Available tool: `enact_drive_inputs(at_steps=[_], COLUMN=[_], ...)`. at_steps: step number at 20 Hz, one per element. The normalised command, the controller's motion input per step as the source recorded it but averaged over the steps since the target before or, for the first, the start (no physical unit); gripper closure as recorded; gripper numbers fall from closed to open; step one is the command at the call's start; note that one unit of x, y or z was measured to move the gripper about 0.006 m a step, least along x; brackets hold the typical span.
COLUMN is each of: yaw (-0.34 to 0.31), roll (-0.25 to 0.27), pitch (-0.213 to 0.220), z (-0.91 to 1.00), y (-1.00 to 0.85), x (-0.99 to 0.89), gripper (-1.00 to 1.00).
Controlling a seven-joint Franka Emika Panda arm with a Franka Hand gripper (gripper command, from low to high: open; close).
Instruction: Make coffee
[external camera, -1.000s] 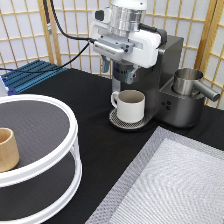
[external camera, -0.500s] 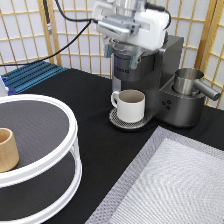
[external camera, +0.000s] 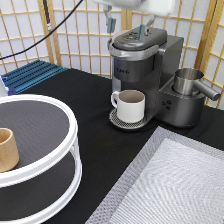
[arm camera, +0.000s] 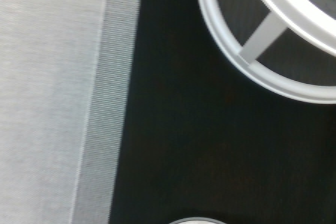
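My gripper hangs at the exterior view's top, just above the closed lid of the dark grey coffee machine. Its two fingers stand apart and hold nothing, so it is open. Under the machine's spout, a cream handled mug rests on the round drip tray. The coffee pod is not in view. The wrist view looks down on the black tabletop, with a pale rim barely showing at the edge.
A white two-tier round rack fills the exterior view's left, with a tan wooden cup on its upper shelf. A grey mat lies at the bottom right. A metal cup sits on the machine's right side. A blue rack lies behind.
The gripper has risen from beside the machine's head to above its lid, now partly cut off by the top edge. The mug and machine have not moved.
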Motion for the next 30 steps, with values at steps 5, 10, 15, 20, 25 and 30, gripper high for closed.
enact_drive_inputs(at_steps=[5,10,15,20,25,30], yaw=[0.363,0.375,0.375,0.373,0.352,0.315], roll=[-0.069,-0.067,-0.05,-0.016,0.024,-0.01], pitch=[-0.168,-0.159,-0.124,-0.019,0.011,0.001], z=[0.08,0.05,0.01,-0.26,-0.51,-0.08], y=[0.0,0.0,0.0,0.0,0.0,0.06], x=[-0.05,0.0,0.0,-0.14,-0.22,-0.42], gripper=[-1.0,-1.0,-1.0,-1.0,-1.0,-1.0])
